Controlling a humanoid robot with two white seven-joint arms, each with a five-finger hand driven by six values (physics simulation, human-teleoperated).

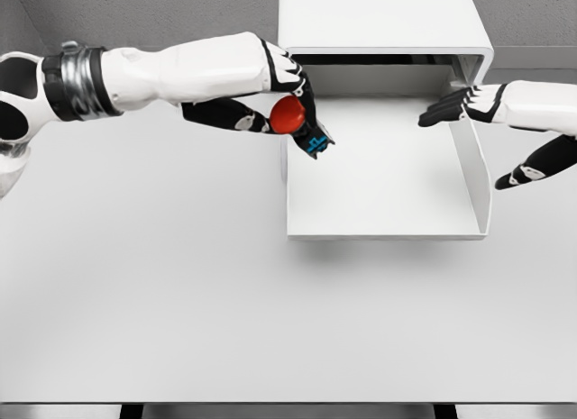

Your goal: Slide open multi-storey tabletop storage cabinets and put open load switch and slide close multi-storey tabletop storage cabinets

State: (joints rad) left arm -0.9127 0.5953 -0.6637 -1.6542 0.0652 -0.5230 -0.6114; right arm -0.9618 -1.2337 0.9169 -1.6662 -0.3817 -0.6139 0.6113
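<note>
Table [180, 311] bare; left hand [270, 104] fingers grip red-knobbed switch [293, 117], body half hidden; right hand [487, 113] fingers spread over drawer [379, 185].

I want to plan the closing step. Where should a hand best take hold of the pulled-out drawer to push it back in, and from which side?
Probably the drawer's front wall, the edge nearest the camera, approached from the front and pushed toward the cabinet. It is a broad, flat, unobstructed face square to the slide direction. The right hand, open, is near the right wall; the left hand holds the load switch.

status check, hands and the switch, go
Left hand shut on red load switch, at open drawer's left edge. Right hand open over drawer's right wall. Drawer looks empty.
</note>
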